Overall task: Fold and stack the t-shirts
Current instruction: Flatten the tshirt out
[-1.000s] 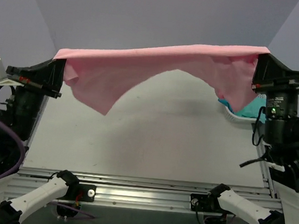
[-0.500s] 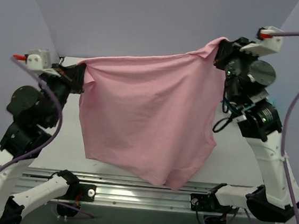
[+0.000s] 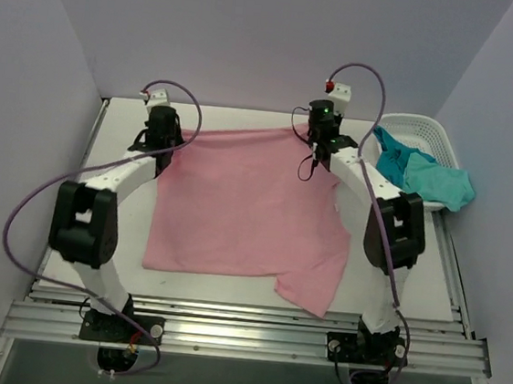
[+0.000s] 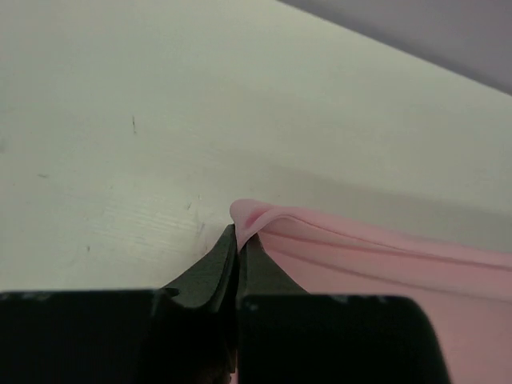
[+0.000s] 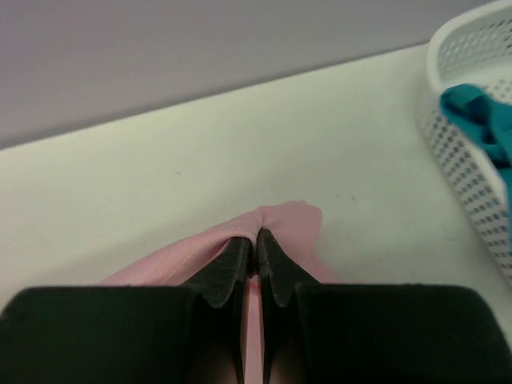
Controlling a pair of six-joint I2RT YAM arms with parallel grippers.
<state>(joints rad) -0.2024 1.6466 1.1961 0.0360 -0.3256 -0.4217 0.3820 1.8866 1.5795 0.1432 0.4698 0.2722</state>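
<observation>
The light pink t-shirt (image 3: 245, 209) is spread over the middle of the white table (image 3: 397, 253), its near right corner hanging lower than the rest. My left gripper (image 3: 163, 143) is shut on the shirt's far left corner, raised above the tabletop. In the left wrist view that gripper (image 4: 238, 234) pinches a small fold of pink cloth (image 4: 384, 264). My right gripper (image 3: 319, 149) is shut on the far right corner. The right wrist view shows that gripper (image 5: 255, 238) with pink fabric (image 5: 292, 220) bunched between the fingers. Teal and turquoise t-shirts (image 3: 424, 171) spill from the basket.
A white lattice basket (image 3: 419, 127) stands at the far right corner, also showing in the right wrist view at the basket wall (image 5: 464, 160) with teal cloth (image 5: 488, 120) inside. Both arms stretch out over the table towards the back wall. Grey walls close in three sides.
The arms have swung the pink shirt from hanging in the air out and down. It now slopes down to the table, both grippers still pinching its far corners.
</observation>
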